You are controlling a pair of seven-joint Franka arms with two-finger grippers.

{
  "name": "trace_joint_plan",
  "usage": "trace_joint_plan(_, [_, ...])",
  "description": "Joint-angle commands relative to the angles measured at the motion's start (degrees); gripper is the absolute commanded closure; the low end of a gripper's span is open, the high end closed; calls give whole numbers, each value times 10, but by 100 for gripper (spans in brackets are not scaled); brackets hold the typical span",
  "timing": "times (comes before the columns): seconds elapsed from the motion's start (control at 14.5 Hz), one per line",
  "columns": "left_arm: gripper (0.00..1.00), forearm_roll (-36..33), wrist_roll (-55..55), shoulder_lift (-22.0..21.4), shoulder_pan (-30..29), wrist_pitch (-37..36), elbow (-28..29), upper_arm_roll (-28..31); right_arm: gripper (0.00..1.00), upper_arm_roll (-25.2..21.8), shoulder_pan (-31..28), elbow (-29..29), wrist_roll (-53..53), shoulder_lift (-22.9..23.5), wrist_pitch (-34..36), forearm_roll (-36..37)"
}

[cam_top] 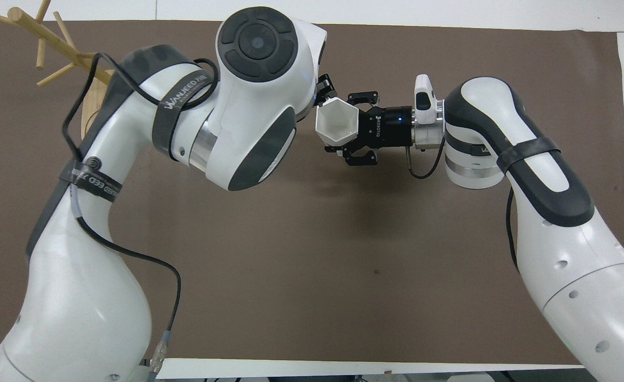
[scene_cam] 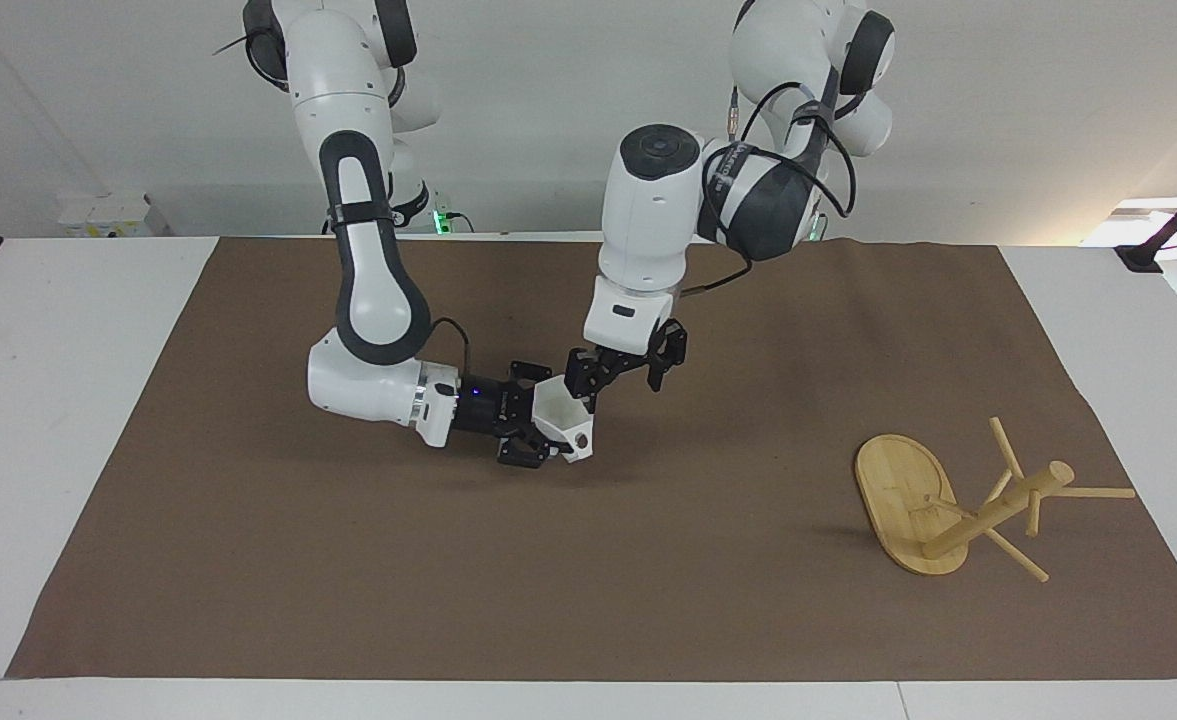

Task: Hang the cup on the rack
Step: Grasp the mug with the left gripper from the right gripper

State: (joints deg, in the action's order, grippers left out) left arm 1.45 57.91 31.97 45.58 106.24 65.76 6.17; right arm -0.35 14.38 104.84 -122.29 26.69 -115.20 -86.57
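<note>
The white faceted cup (scene_cam: pixel 568 415) is held upright well above the brown mat by my right gripper (scene_cam: pixel 538 420), which is shut on it. Its mouth shows in the overhead view (cam_top: pixel 337 121), with the right gripper (cam_top: pixel 355 129) beside it. My left gripper (scene_cam: pixel 621 368) is open and hangs right over the cup, one finger (scene_cam: pixel 580 378) at the cup's rim. In the overhead view only one finger (cam_top: pixel 324 86) of it shows past its own arm. The bamboo rack (scene_cam: pixel 988 505) stands upright on its base toward the left arm's end of the table, and its pegs show in the overhead view (cam_top: pixel 46 45).
A brown mat (scene_cam: pixel 648 600) covers most of the white table (scene_cam: pixel 58 400). The left arm's wrist and forearm (cam_top: pixel 253 95) hide part of the mat and the rack's base in the overhead view.
</note>
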Motion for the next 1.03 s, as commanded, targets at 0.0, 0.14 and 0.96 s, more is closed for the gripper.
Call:
trace_joint_plan(0.0, [0, 14, 7, 4, 15, -8, -10, 10, 79, -2, 12, 12, 4, -9, -8, -23])
trace_joint_plan(0.14, [0, 19, 8, 5, 16, -4, 7, 10, 79, -2, 13, 12, 4, -9, -8, -24])
trace_joint_plan(0.96, [100, 24, 34, -11, 16, 11, 60, 10, 79, -1, 21, 15, -6, -20, -31, -24])
